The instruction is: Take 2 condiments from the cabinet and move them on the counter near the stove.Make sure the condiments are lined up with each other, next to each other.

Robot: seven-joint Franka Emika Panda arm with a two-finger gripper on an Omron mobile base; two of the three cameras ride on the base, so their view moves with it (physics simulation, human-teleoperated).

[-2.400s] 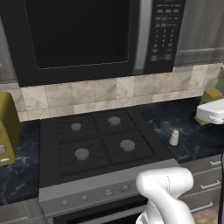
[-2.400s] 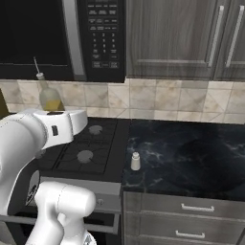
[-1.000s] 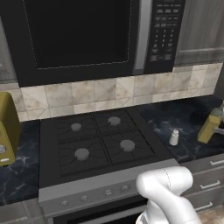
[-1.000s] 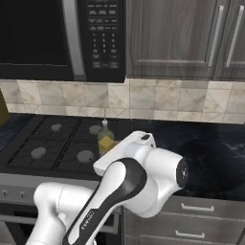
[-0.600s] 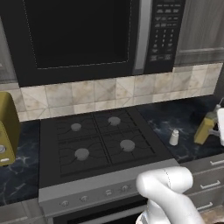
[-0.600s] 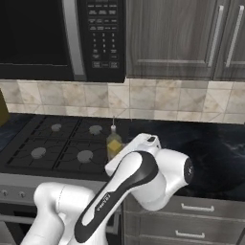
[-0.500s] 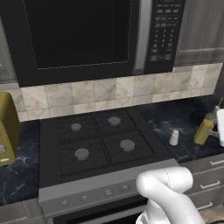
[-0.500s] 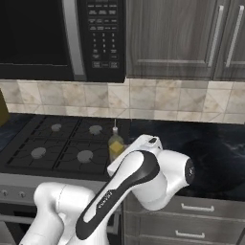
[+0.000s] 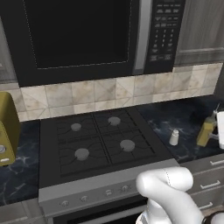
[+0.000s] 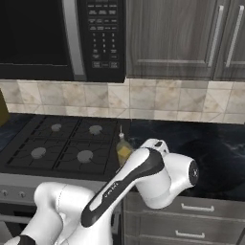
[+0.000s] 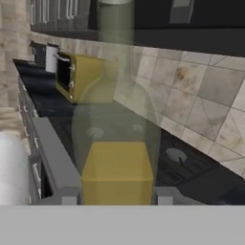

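**Mia:** What do you see from the left side?

**Ben:** The yellow-green oil bottle [image 9: 205, 132] is held up straight above the black counter [image 9: 188, 120], right of the stove [image 9: 98, 142]. The little shaker [image 9: 174, 137] stands on the counter, just beside the stove edge. The bottle is near the shaker, on its right, but they do not touch. A yellow toaster [image 9: 8, 127] sits far off on the other side of the stove.

**Mia:** And from the right side?

**Ben:** The big white arm bends over the counter. The oil bottle [image 10: 123, 149] peeks out just behind it, spout pointing up, next to the stove [image 10: 62, 148]. The arm hides the bottle's bottom part.

**Mia:** What does the hand camera show?

**Ben:** The oil bottle [image 11: 117, 143] is very close, right in front of the hand. Its long side runs up the picture, away from the finger tips [image 11: 165, 196]. The gripper [image 11: 115, 198] has a tip on each side of the bottle, so I think it is holding it.

**Mia:** What matters for the next move?

**Ben:** The shaker is left of the bottle. If the bottle is too far off, it should slide that way, standing up, to line up side by side.
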